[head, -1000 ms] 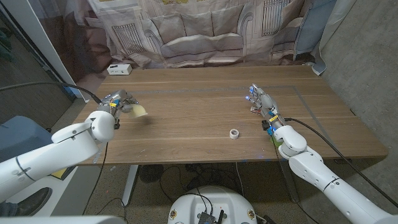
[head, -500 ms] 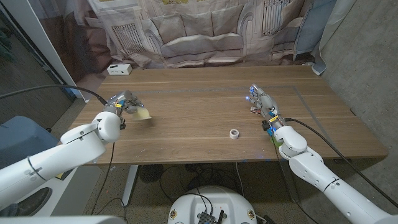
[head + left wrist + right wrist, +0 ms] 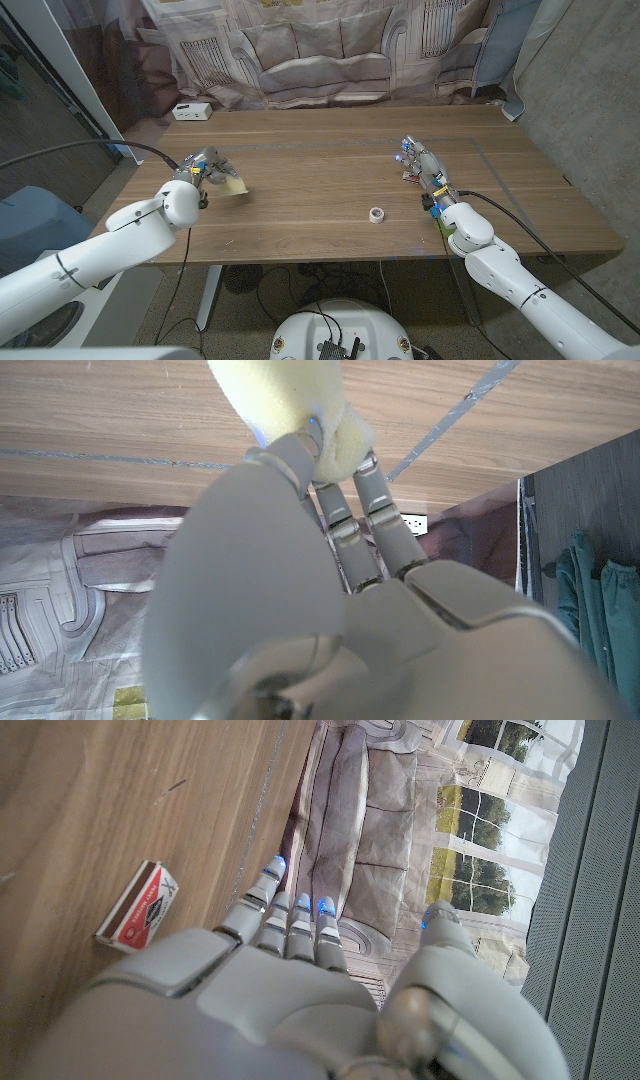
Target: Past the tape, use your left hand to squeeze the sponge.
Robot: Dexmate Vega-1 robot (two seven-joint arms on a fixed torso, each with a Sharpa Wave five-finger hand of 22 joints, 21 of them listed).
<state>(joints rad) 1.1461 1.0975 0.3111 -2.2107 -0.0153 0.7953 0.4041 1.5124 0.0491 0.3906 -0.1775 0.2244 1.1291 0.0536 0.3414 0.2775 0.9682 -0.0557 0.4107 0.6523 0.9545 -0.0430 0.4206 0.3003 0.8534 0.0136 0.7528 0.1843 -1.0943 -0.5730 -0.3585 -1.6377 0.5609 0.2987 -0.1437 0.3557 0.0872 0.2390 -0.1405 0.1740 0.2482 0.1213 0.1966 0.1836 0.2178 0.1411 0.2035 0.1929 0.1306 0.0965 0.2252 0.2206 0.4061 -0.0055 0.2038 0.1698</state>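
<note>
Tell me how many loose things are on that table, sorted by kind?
Yellow sponge, held in the robot's left hand: 1
Roll of tape: 1
Small red and white box beside the right hand: 1
White box at the table's far corner: 1
Total: 4

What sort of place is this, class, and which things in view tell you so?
Probably an indoor robot test setup: a wooden table marked with a tape line, a printed sofa backdrop hung behind it, and cables trailing underneath.
</note>
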